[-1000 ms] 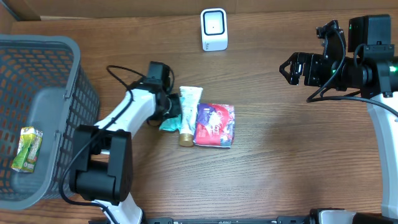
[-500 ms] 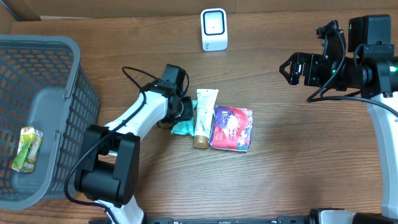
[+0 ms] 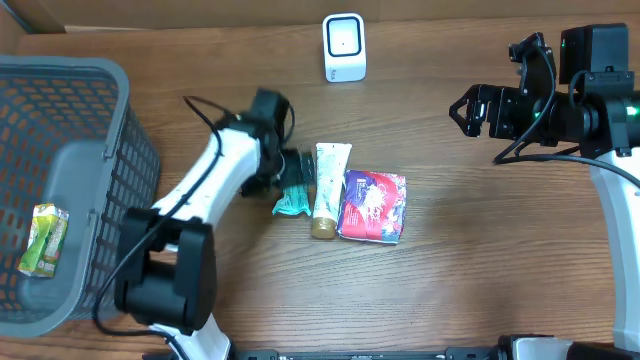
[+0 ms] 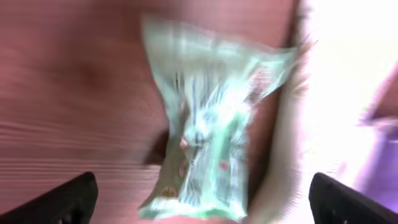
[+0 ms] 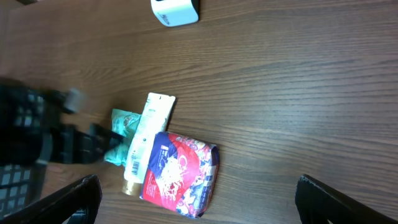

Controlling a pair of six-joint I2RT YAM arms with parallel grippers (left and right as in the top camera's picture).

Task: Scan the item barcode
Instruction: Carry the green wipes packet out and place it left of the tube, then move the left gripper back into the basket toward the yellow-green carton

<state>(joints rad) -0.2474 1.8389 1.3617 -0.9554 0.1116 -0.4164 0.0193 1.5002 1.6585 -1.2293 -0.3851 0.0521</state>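
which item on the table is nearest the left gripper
The teal packet, leftmost, right at the left gripper; tube and red pouch lie farther right.

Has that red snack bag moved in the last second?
Yes. The red bag slid right: it was in line with the white scanner, and now sits off to its right.

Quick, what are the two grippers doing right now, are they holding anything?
Left gripper: open above the green packet, not gripping it.
Right gripper: open, empty.
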